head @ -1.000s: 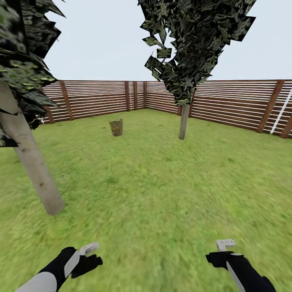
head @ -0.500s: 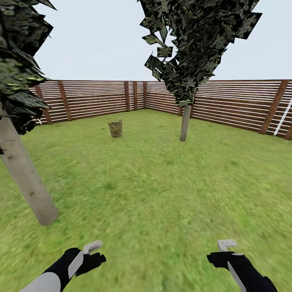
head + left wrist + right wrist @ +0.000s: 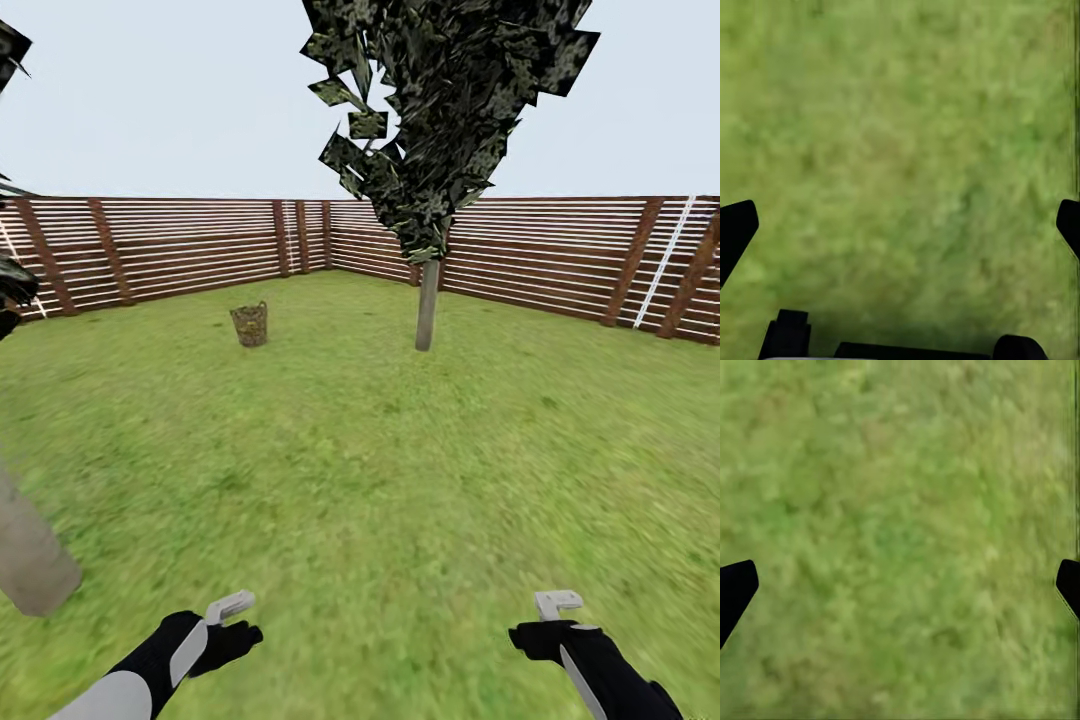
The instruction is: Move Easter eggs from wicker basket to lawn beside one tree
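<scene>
- Head view: I am looking across the lawn at the wicker basket, which is sitting far ahead and a little left, well apart from both arms. Since a second ago the whole picture has been sliding left, so I judge the base or head is turning and rolling on, not the things moving. The near trunk is slipping off the left edge; the leaning tree is standing right of the basket. The eggs are too small to make out.
- Left wrist view: I am seeing the left hand with its fingertips wide apart over bare grass, holding nothing.
- Right wrist view: the right hand is likewise spread open over grass, empty.
- My reading: I am still on the approach; no egg is being taken yet.
</scene>
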Robot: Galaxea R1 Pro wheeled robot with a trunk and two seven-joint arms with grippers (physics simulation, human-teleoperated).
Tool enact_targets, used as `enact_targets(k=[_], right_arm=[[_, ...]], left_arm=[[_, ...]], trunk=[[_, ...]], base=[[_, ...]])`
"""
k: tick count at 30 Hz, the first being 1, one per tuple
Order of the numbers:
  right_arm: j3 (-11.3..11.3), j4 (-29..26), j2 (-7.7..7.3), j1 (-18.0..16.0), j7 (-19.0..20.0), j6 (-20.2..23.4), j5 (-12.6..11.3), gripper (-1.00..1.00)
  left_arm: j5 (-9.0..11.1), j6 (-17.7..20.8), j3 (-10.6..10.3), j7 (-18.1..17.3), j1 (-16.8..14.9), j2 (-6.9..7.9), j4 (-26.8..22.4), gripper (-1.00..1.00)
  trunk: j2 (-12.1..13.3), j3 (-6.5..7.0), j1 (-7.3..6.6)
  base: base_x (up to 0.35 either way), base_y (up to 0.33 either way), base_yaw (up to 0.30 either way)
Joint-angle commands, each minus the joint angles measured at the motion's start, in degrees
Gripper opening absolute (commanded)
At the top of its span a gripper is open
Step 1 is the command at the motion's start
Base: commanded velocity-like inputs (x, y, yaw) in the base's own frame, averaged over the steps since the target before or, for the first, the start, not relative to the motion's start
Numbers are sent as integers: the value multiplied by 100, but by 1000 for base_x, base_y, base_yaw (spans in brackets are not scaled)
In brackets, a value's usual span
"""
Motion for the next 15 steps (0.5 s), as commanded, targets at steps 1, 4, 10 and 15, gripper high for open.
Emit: enact_targets(k=[1,4,10,15], right_arm=[[-7,-7,0,-3,27,30,18,100],[-10,-7,1,-3,24,31,17,100],[-13,-7,1,-3,21,29,17,100],[-13,-7,2,-3,20,26,17,100]], left_arm=[[-14,40,48,-19,0,-4,-11,100],[-14,40,48,-19,0,-6,-10,100],[-14,40,48,-19,0,-7,-4,100],[-14,40,48,-19,0,-7,-2,100]], trunk=[[-3,-6,3],[-3,-6,3],[-3,-6,3],[-3,-6,3]], base=[[331,-137,-298],[331,-137,-271],[331,-137,-66],[331,-137,-5]])
